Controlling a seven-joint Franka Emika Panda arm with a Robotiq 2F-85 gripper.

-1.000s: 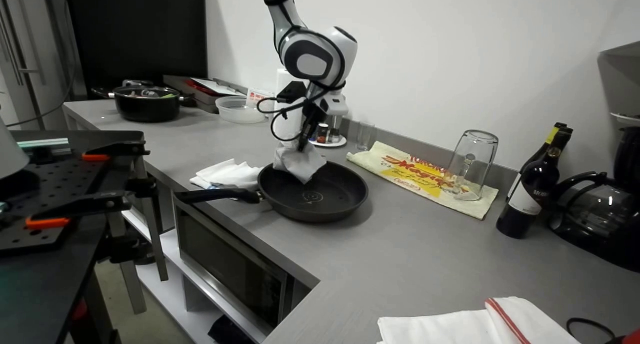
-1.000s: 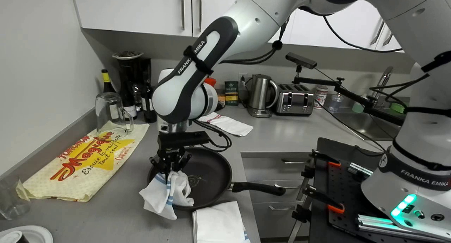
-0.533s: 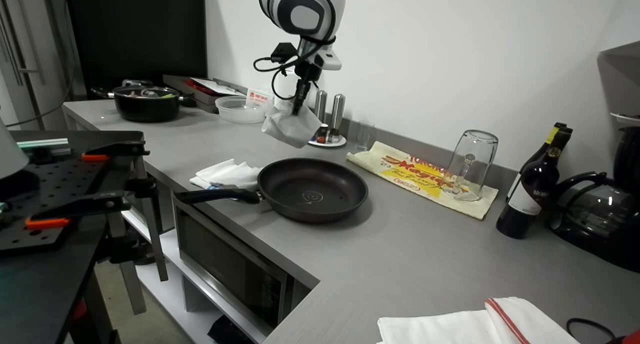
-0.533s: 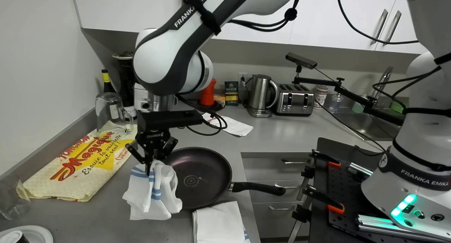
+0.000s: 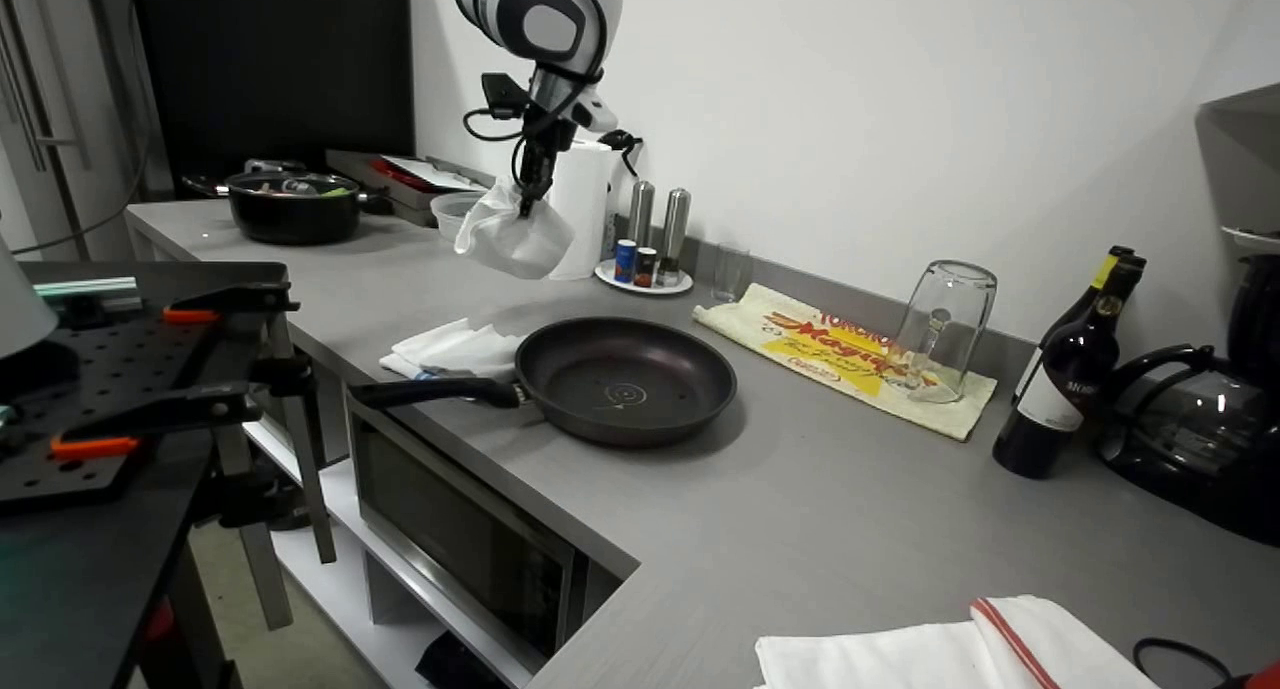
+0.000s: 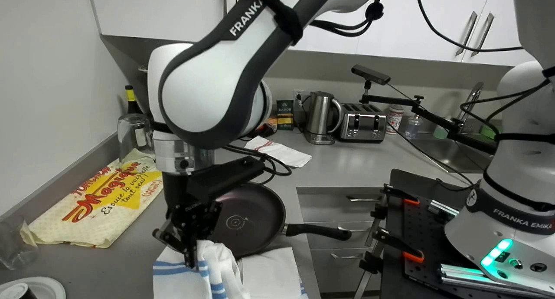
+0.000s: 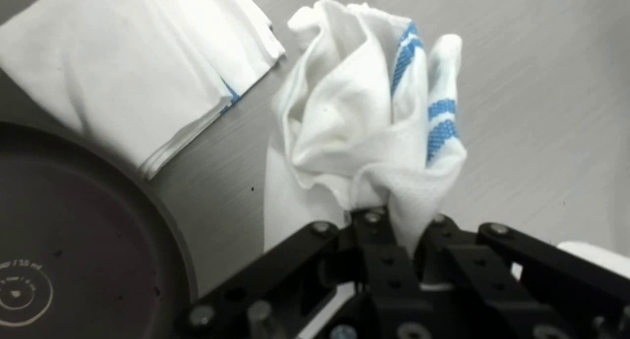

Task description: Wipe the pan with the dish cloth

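The dish cloth, white with blue stripes, hangs bunched from my gripper; it shows in both exterior views point(image 5: 508, 241) point(image 6: 175, 279) and in the wrist view point(image 7: 354, 117). My gripper point(image 5: 530, 201) point(image 6: 190, 260) point(image 7: 401, 226) is shut on the cloth and holds it above the counter, beside the pan and apart from it. The black pan point(image 5: 640, 431) point(image 6: 249, 221) lies on the counter with its handle towards the counter's edge. In the wrist view the pan point(image 7: 88, 231) is at the lower left, partly out of frame, with small dark specks inside.
A folded white cloth point(image 5: 455, 351) point(image 6: 269, 271) point(image 7: 128, 73) lies against the pan's side. A paper towel roll point(image 5: 580, 214) and a plate with shakers point(image 5: 650, 287) stand behind the gripper. A yellow towel point(image 5: 830, 349) with an upturned glass jug point(image 5: 945, 319) lies across from the pan.
A second ago the cloth was at the pan's far side, down at its rim. My gripper has lifted it out and moved away past the pan, still holding it. The pan has not moved.
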